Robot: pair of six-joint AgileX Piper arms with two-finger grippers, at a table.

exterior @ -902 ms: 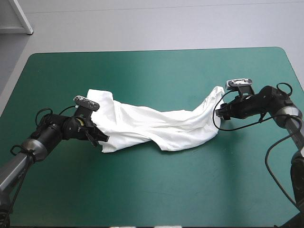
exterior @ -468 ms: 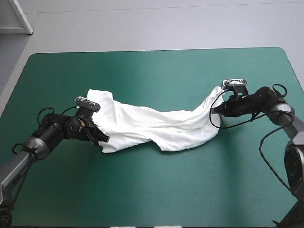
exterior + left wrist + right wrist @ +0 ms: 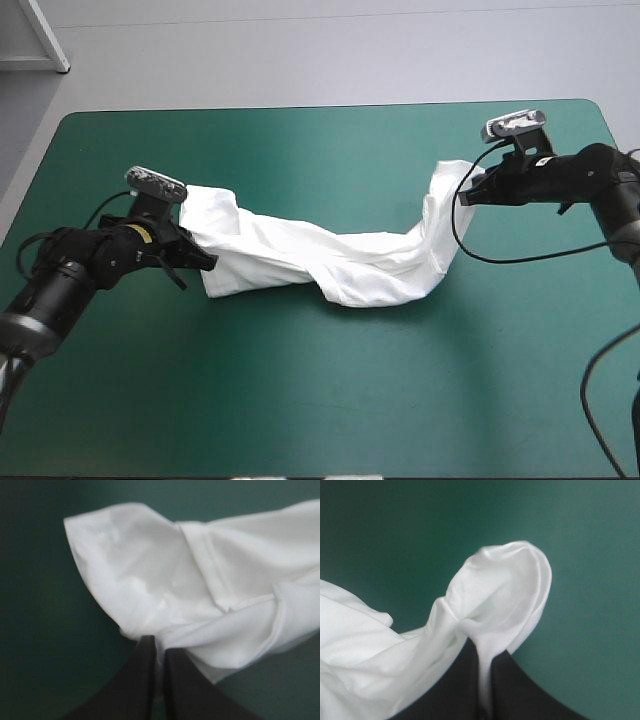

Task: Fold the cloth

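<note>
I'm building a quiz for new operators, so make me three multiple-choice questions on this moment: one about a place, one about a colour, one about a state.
1. Where is the T-shirt? A. Strung between the left gripper and the right gripper B. Hanging over the near edge C. Heaped at the far left corner
2. What colour is the table cover? A. Brown B. Teal-green C. Grey
3. The left gripper is: A. Wide open B. Shut on nothing C. Shut on the T-shirt
Answers: 1 A, each end sits at a gripper; 2 B, seen from above; 3 C, its fingers pinch white cloth.
</note>
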